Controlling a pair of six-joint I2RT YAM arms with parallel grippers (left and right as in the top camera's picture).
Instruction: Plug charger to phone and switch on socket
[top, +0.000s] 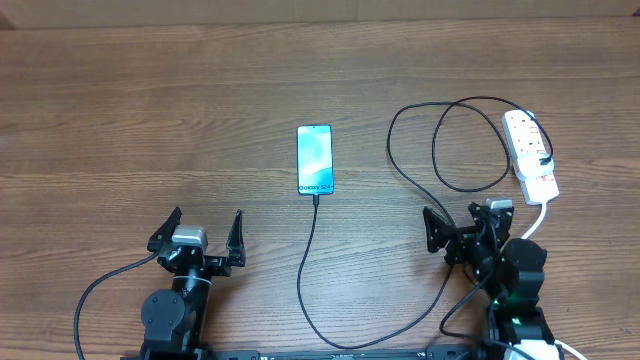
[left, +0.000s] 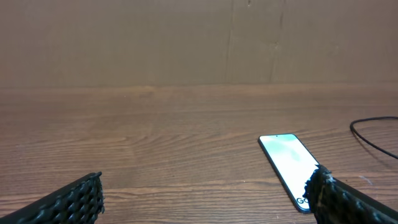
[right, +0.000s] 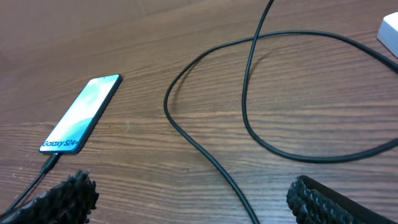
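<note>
Socket (right: 392, 32) mostly past the frame edge (right wrist view); overhead, its switches (top: 543, 160) too small

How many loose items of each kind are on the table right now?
Phone: 1
Charger cable: 1
Power strip: 1
Total: 3

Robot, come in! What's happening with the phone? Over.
Left end effector open, empty. Right end effector open, empty. Charger looks plugged into phone. Charger cable covering part of socket.
</note>
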